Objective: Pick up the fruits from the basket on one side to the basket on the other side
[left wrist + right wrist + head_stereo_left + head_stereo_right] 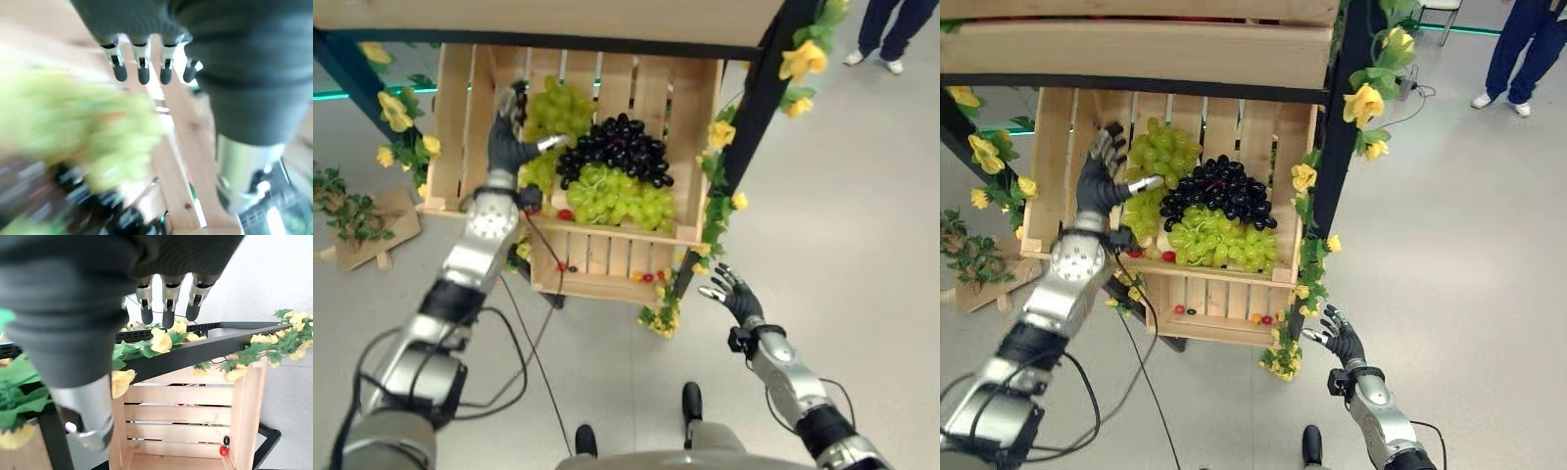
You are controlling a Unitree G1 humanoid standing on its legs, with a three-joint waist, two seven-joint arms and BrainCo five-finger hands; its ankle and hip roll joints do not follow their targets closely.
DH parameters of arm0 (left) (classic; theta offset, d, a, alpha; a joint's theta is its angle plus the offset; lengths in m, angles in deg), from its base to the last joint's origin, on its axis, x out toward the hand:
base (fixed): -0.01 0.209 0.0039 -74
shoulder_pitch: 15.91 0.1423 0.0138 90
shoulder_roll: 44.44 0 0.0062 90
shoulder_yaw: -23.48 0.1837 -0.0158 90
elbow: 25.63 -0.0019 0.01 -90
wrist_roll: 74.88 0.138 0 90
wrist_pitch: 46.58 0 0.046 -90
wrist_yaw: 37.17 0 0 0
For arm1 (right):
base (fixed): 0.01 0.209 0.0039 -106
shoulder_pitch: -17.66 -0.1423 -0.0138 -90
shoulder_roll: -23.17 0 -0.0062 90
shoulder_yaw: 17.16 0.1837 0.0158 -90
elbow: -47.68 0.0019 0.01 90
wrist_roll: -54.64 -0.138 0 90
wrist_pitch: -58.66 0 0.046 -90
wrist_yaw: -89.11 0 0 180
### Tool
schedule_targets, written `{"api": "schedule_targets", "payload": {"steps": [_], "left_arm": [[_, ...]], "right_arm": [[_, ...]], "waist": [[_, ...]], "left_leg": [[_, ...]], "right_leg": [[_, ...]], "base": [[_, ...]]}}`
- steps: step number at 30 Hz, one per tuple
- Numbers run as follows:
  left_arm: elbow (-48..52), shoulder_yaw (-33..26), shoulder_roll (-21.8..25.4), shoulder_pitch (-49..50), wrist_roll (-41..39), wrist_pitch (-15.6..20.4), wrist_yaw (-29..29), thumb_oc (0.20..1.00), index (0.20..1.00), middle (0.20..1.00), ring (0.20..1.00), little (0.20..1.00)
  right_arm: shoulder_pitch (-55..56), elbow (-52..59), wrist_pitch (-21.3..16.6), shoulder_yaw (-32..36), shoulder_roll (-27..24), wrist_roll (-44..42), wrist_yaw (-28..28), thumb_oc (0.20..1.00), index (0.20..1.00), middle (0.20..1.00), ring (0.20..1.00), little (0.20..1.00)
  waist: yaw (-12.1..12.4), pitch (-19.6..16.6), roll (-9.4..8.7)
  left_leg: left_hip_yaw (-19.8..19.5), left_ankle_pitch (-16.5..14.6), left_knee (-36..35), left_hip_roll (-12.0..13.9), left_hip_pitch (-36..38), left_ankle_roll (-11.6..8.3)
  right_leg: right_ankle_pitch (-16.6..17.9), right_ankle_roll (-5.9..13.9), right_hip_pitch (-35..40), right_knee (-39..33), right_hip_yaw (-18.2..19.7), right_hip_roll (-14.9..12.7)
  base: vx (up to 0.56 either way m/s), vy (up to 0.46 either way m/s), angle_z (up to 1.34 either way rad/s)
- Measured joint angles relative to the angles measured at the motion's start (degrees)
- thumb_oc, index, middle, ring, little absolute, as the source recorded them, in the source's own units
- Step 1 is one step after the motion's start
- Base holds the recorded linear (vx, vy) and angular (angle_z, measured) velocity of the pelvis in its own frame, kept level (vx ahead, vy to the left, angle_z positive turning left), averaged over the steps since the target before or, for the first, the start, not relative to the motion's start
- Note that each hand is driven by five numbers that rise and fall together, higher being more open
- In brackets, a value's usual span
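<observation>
The fruit lies in the upper slatted wooden crate [1058, 166] on a black-framed stand: a bunch of dark purple grapes [1217, 191] sits in the middle of the heap, a pale green grape bunch [1219, 238] lies just nearer than it against the crate's front wall, and another green grape bunch [1160, 147] lies at the far left, touching the dark one. A few small red fruits [1167, 257] show at the near left edge of the heap.

The left hand [1097, 181] is raised inside the crate at its left side, just beside the far green bunch, palm toward the fruit. Its fingers are straight and spread, the thumb pointing toward the grapes, and they hold nothing; in its wrist view the fingertips [142, 73] hang in a row above blurred green and dark grapes, not closed on any.

Below the upper crate stands a lower slatted wooden crate [1224, 294], with small red and dark round fruits [1184, 309] along its slats. Yellow artificial flowers with green leaves [1364, 103] trail down the stand's black post [1337, 127].

The right hand [734, 292] hangs low, near and right of the lower crate, above the grey floor [842, 196], fingers loosely spread and empty. A person's blue-trousered legs [1528, 44] stand far right.
</observation>
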Motion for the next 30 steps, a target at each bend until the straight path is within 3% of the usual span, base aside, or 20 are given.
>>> {"api": "schedule_targets", "payload": {"steps": [6, 13, 24, 30], "left_arm": [[14.17, -6.69, -4.68, 10.93, -4.6, 1.03, -5.07, 1.0, 1.0, 1.0, 1.0, 1.0], [22.43, -7.92, -12.77, 20.02, -6.77, 0.59, -11.68, 1.0, 1.0, 1.0, 1.0, 1.0], [25.68, -1.55, -12.2, 21.7, -11.37, -3.07, -22.84, 1.0, 1.0, 1.0, 1.0, 1.0], [25.81, -0.36, -9.62, 21.12, -10.91, -3.51, -24.98, 1.0, 1.0, 1.0, 1.0, 1.0]], "right_arm": [[0.05, 0.23, 0.07, 2.87, 1.24, 0.35, -0.06, 1.0, 1.0, 1.0, 1.0, 1.0], [1.26, 0.94, 0.16, 4.34, 1.25, 1.1, -0.19, 1.0, 1.0, 1.0, 1.0, 1.0], [4.38, 3.87, 0.12, 9.94, 1.71, 2.59, -0.25, 1.0, 1.0, 1.0, 1.0, 1.0], [7.79, 6.53, 0.0, 12.95, 3.63, 3.64, -0.04, 1.0, 1.0, 1.0, 1.0, 1.0]], "waist": [[1.18, 1.46, -1.84], [2.22, 1.84, -2.51], [2.97, 2.32, -3.96], [1.56, 2.03, -7.1]], "left_leg": [[-0.05, -0.05, -0.01, 0.07, -0.02, -0.03], [-0.35, -0.18, 0.25, 0.04, 0.07, -0.04], [-0.64, -0.31, 0.78, -0.42, -0.03, 0.14], [0.18, -2.47, 3.95, -0.69, -1.09, 0.71]], "right_leg": [[-0.04, -0.03, 0.04, 0.0, -0.12, 0.03], [-0.06, -0.06, 0.5, 0.0, -0.41, 0.01], [0.0, 0.04, 0.71, 0.13, -0.51, -0.36], [-0.01, 0.18, 0.12, 0.94, 0.59, -0.71]], "base": [[0.0, 0.005, 0.0], [-0.02, 0.029, 0.02], [-0.04, 0.058, 0.02], [-0.05, 0.059, -0.07]]}}
